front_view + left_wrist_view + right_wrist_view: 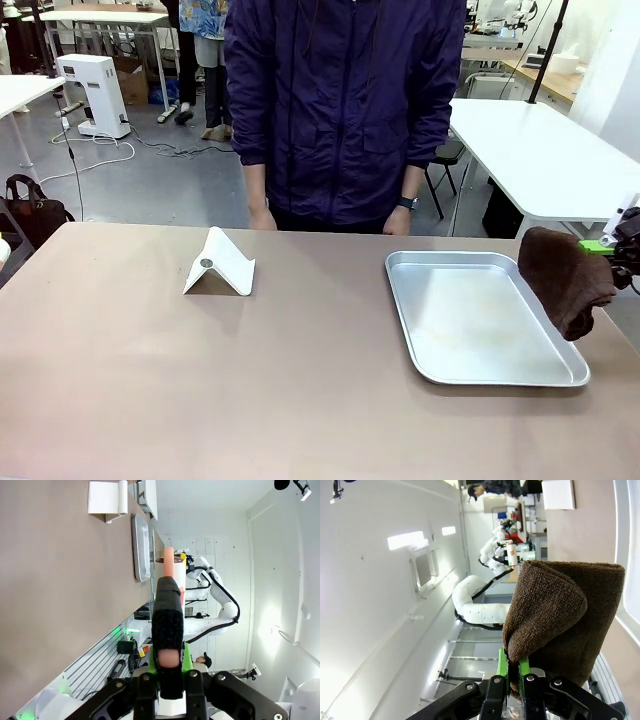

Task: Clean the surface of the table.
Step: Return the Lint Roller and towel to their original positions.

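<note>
Right gripper (512,677): jaws clamped on the lower fold of a brown cloth (565,280), which hangs at the 3 o'clock edge of the counter (200,380), above the rim of the metal tray (480,318).

Left gripper (167,645): jaws closed on a lint roller, off the near-left side of the counter.

Risks, as judged:
- Grip is on a small pinch of cloth; drag while wiping could pull it free.
- The cloth's loose end may catch the tray rim and shove the tray.
- White folded stand (220,264) at 11 o'clock sits in any wide sweep; it could be knocked over.
- Person's hands (262,218) rest at the far edge, 12 o'clock; a long stroke could reach them.
</note>
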`<control>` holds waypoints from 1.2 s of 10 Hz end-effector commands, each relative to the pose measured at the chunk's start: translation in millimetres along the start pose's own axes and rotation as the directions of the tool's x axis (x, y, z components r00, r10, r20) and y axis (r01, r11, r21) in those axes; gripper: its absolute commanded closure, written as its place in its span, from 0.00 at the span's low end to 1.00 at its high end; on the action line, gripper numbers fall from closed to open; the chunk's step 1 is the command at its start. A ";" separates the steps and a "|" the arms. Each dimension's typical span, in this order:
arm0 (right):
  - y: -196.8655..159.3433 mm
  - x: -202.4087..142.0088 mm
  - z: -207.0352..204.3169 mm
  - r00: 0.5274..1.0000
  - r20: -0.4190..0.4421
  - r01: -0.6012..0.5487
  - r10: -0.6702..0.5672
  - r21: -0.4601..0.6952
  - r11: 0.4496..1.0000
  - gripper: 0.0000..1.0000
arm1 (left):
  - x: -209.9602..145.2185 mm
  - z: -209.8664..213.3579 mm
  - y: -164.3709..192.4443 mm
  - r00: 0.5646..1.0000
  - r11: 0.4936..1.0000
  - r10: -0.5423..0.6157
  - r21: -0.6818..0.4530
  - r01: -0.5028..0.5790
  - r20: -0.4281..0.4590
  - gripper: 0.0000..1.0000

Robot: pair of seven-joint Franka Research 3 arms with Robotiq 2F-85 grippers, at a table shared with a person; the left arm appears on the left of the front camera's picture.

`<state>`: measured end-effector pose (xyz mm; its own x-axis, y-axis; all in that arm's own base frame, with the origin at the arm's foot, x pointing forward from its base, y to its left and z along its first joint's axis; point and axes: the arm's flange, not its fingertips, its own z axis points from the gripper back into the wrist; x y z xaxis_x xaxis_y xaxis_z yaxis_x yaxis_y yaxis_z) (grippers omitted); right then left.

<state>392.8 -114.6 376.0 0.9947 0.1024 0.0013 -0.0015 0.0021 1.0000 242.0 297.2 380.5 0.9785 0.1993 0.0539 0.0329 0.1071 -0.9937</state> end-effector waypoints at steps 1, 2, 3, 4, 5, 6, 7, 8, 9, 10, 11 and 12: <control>16.1 20.6 -20.7 0.999 -0.029 -0.024 0.024 -0.018 1.000 0.91 | 13.9 -18.6 -39.9 0.999 0.999 -0.046 0.002 0.046 -0.026 0.80; 29.8 39.9 -44.0 0.996 -0.085 -0.032 0.027 -0.056 0.998 0.91 | 26.5 -39.9 -76.4 0.996 0.996 -0.060 0.059 0.064 -0.058 0.80; 43.7 61.0 -74.5 0.990 -0.137 -0.045 0.032 -0.090 0.995 0.91 | 37.8 -70.3 -112.9 0.989 0.990 -0.079 0.108 0.093 -0.125 0.80; 55.6 84.9 -110.9 0.990 -0.138 -0.046 0.029 -0.121 0.992 0.91 | 49.9 -109.0 -144.1 0.975 0.979 -0.076 0.168 0.113 -0.211 0.80; 62.6 108.9 -146.3 0.997 -0.058 -0.057 0.049 -0.144 0.988 0.91 | 59.9 -149.8 -169.2 0.954 0.967 -0.052 0.223 0.122 -0.296 0.80; 63.4 131.2 -184.7 0.998 -0.002 -0.061 0.062 -0.196 0.979 0.91 | 66.9 -193.3 -190.8 0.970 0.951 -0.018 0.296 0.091 -0.243 0.80; 61.1 145.2 -218.0 0.998 0.017 -0.058 0.064 -0.239 0.969 0.91 | 72.0 -229.1 -205.1 0.963 0.927 -0.014 0.358 0.113 -0.268 0.80; 52.9 161.2 -252.5 0.999 0.015 -0.032 0.037 -0.269 0.963 0.91 | 78.1 -269.1 -216.9 0.969 0.878 -0.015 0.460 0.132 -0.249 0.80; 42.6 172.4 -281.2 1.000 -0.004 -0.016 0.015 -0.287 0.958 0.91 | 85.8 -301.8 -225.9 0.978 0.832 -0.008 0.541 0.121 -0.207 0.80; 25.9 180.3 -308.3 0.999 -0.036 0.006 -0.019 -0.325 0.946 0.91 | 98.0 -329.7 -233.5 0.980 0.782 -0.014 0.608 0.133 -0.197 0.80; 7.4 184.0 -328.4 0.996 -0.064 0.037 -0.063 -0.348 0.937 0.91 | 111.4 -352.4 -235.6 0.985 0.739 -0.018 0.661 0.128 -0.170 0.80; -12.0 185.3 -346.3 0.990 -0.097 0.064 -0.106 -0.366 0.929 0.91 | 128.0 -373.9 -231.6 0.993 0.699 -0.002 0.710 0.087 -0.119 0.80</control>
<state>527.4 242.6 364.0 0.9836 0.1744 -0.0463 -0.0151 0.3351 0.9421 417.1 -67.3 581.4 0.9956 0.0273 0.0900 0.0397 0.7458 -0.6649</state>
